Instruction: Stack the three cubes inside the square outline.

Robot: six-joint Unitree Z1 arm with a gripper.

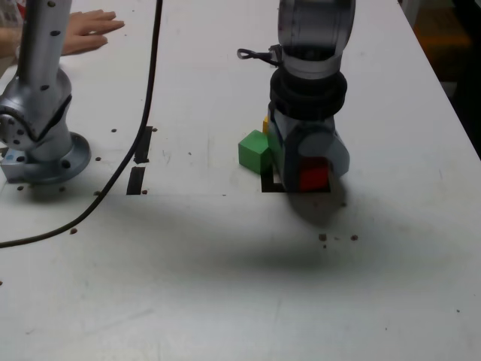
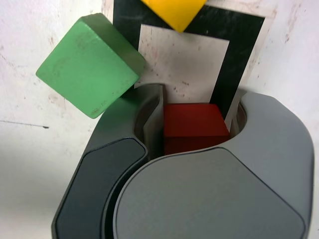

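Note:
My gripper [image 1: 310, 171] points down at the table and is shut on the red cube [image 1: 313, 175], which sits between its jaws low over the square outline [image 1: 272, 186]. In the wrist view the red cube [image 2: 194, 124] is held between the grey fingers [image 2: 152, 107] at the near side of the black square outline [image 2: 239, 45], with white table showing inside it. The green cube [image 1: 255, 150] [image 2: 89, 69] lies tilted beside the outline's corner, close to one finger. The yellow cube [image 1: 265, 124] [image 2: 174, 11] rests on the outline's far edge, mostly hidden behind the gripper in the exterior view.
The arm's base [image 1: 41, 143] stands at the exterior view's left, with a black cable [image 1: 143, 113] running past two short tape strips [image 1: 139, 165]. A person's hand [image 1: 86, 30] rests on the table at the far left. The table's edge [image 1: 451, 98] runs along the right.

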